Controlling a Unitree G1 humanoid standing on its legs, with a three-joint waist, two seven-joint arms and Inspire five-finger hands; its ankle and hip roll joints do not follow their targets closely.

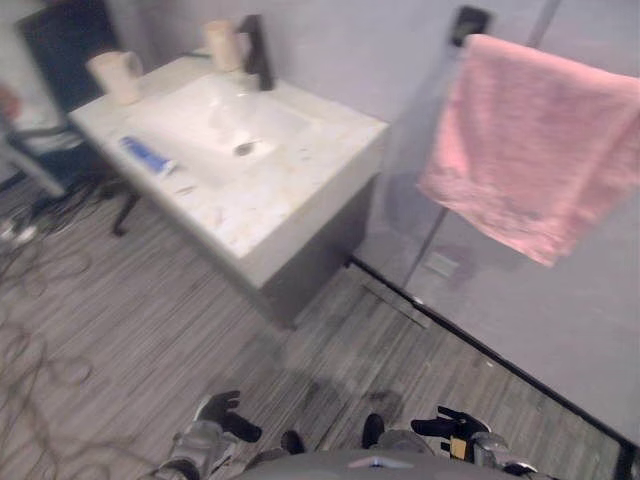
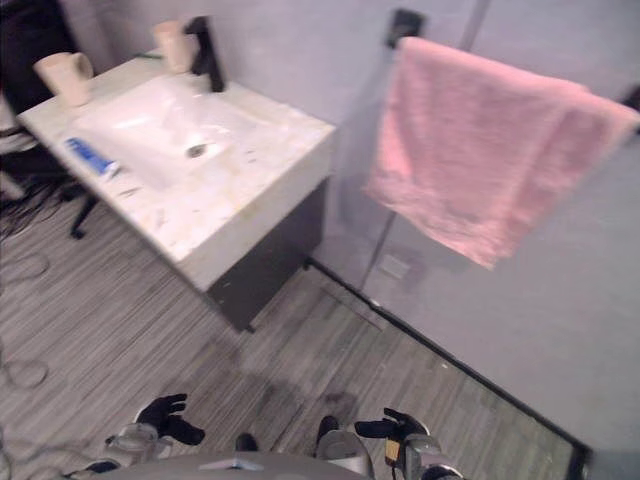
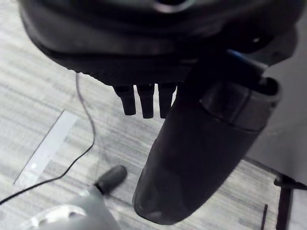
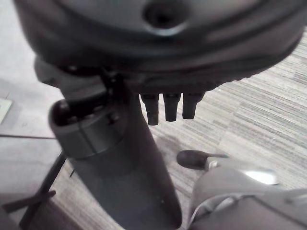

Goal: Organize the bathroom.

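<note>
Both hands, left (image 1: 222, 415) and right (image 1: 452, 425), hang low with fingers relaxed and empty, while the soft pink towel (image 1: 535, 150) drapes from its rail, probably best gathered at a hem.

Cups (image 1: 118, 75) behind sink (image 1: 215, 125); towel (image 1: 535, 140) right.

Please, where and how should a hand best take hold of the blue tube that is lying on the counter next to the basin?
The blue tube lies flat on the sink counter, at the basin's left edge. Probably best to come from above and pinch its long sides near the middle, thumb on one side and fingers on the other. Both the left hand and the right hand hang low, open.
</note>
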